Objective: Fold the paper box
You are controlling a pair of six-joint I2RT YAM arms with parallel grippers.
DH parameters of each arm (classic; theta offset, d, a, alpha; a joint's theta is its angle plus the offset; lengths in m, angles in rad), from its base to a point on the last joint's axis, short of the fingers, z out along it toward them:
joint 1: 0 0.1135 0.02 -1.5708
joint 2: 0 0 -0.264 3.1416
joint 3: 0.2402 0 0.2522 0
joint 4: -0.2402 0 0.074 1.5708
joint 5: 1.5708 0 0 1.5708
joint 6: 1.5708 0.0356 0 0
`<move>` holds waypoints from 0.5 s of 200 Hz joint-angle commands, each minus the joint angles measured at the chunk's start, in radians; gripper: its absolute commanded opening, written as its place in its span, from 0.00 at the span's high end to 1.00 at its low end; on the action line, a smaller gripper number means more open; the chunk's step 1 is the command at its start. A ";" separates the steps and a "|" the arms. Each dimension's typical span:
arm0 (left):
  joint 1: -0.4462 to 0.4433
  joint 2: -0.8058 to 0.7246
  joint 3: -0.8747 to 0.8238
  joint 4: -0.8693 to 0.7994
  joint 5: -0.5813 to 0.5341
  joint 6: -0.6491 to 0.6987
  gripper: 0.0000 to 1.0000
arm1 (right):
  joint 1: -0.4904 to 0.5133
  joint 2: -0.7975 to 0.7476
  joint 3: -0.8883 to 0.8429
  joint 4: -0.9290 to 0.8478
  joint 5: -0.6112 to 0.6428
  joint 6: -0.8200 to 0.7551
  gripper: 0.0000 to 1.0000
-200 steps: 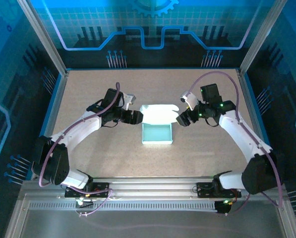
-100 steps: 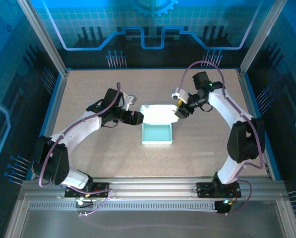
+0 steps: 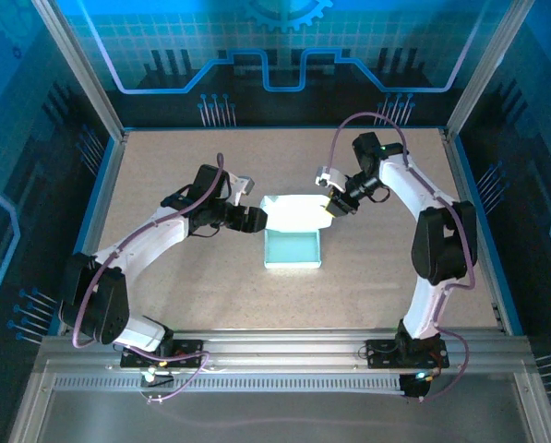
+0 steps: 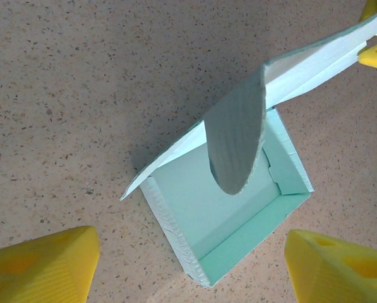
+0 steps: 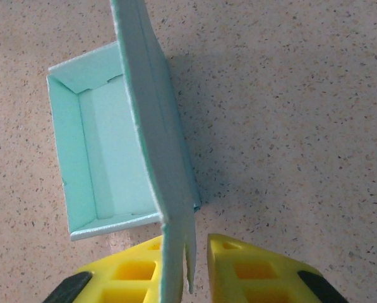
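The paper box point(image 3: 292, 249) sat mid-table point(image 3: 192, 295), its lid point(image 5: 153, 126) standing on edge, long axis running left to right. The right fingers point(image 5: 239, 262) straddled the lid's right end, set close; whether they truly pinched it I cannot tell. The left fingers point(image 4: 43, 265) hung released near its left end.

The paper box point(image 4: 220, 208) is thin matt card, smooth on its pale mint faces but fibrous and rough along the cut edges. Beneath the box, the table point(image 4: 81, 95) is matt, beige and finely speckled. Either side of the box, the left gripper point(image 3: 256, 219) has fingers point(image 4: 40, 265) of yellow plastic — dull and finely ridged.
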State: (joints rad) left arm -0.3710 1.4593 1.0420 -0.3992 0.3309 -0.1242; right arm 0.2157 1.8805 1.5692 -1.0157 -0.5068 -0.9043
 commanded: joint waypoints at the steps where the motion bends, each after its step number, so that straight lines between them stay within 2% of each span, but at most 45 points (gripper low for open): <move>1: 0.006 -0.013 0.002 -0.014 0.025 0.007 0.22 | 0.009 0.025 0.038 -0.050 -0.027 -0.025 0.82; 36: 0.006 -0.017 0.001 -0.014 0.025 0.007 0.22 | 0.015 0.040 0.051 -0.060 -0.027 -0.025 0.88; 59: 0.008 -0.020 -0.001 -0.014 0.023 0.008 0.22 | 0.017 0.039 0.056 -0.063 -0.024 -0.024 1.00; 100: 0.009 -0.021 0.006 -0.008 0.023 0.011 0.22 | 0.032 -0.004 0.024 -0.040 0.023 -0.026 1.00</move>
State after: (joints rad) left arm -0.3702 1.4593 1.0420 -0.3992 0.3309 -0.1242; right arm 0.2260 1.9079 1.5974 -1.0470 -0.5011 -0.9180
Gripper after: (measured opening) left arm 0.783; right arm 0.068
